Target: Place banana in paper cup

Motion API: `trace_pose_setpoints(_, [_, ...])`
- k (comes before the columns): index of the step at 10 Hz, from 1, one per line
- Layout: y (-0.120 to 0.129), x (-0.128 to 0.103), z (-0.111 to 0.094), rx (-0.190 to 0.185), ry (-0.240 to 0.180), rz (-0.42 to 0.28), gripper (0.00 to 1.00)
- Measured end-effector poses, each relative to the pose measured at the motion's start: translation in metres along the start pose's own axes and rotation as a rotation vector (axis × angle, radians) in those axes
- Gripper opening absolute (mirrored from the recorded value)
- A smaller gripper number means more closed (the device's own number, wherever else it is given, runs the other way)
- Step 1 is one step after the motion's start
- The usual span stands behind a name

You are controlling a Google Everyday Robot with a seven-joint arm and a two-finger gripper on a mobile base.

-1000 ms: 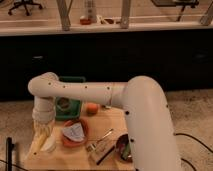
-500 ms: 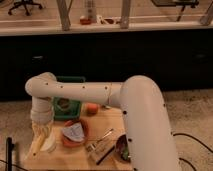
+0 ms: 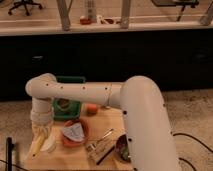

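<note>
The arm reaches across the wooden counter [image 3: 114, 122] to its near-left corner, where the gripper [image 3: 41, 136] points down over the paper cup [image 3: 48, 145] with the banana [image 3: 36, 145] hanging below it. Just right sits an orange-red bowl [image 3: 75, 134]; a round orange fruit [image 3: 91, 108] lies farther back.

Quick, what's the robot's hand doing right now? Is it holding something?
Hand: low over the left end of the wooden table, right at the paper cup with the banana; whether it grips the banana cannot be told.
</note>
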Motion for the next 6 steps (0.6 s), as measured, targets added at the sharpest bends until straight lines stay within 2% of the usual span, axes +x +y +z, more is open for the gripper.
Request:
trace_pose_setpoints(3, [-0.0017, -0.0024, 0.0026, -0.002, -0.01, 0.0, 0.72])
trace_pose_setpoints(4, [-0.0018, -0.0029, 0.0036, -0.003, -0.013, 0.0, 0.79])
trace_pose_setpoints(6, [-0.0009, -0.0033, 0.0038, -0.008, -0.015, 0.0, 0.8])
